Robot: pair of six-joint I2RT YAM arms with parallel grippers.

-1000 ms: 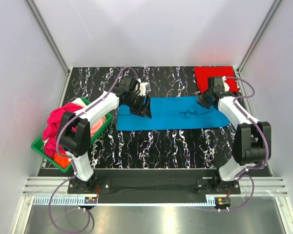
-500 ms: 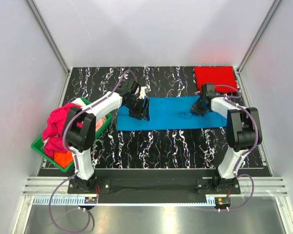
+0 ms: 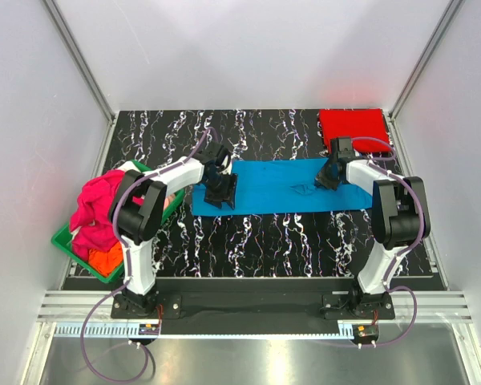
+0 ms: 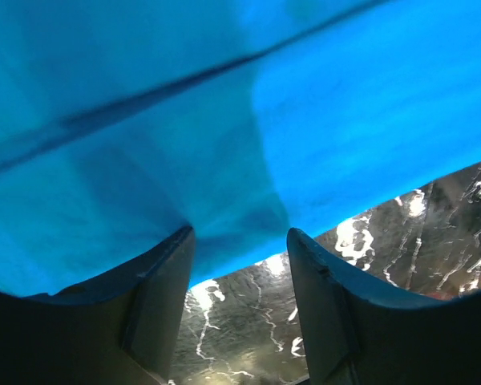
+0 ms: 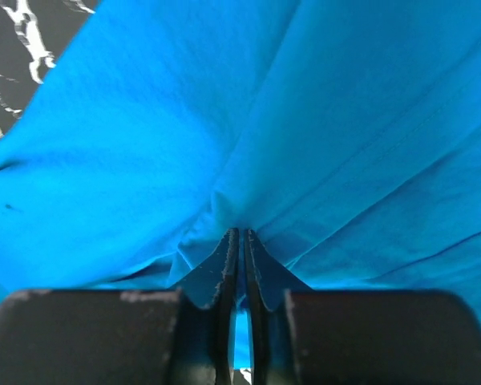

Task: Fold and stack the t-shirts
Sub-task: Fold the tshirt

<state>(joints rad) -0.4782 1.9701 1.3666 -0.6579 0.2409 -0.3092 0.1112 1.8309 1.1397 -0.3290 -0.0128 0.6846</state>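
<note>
Now right pincer [image 3: 328, 178] pinches blue shirt [image 3: 280, 196]; left pincer [image 3: 222, 193], open, has reached its left end: fold impending.

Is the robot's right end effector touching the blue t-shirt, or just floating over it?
Touching. In the right wrist view, the right end effector is shut on the blue t-shirt, and the cloth puckers into folds right where the fingertips meet.
</note>
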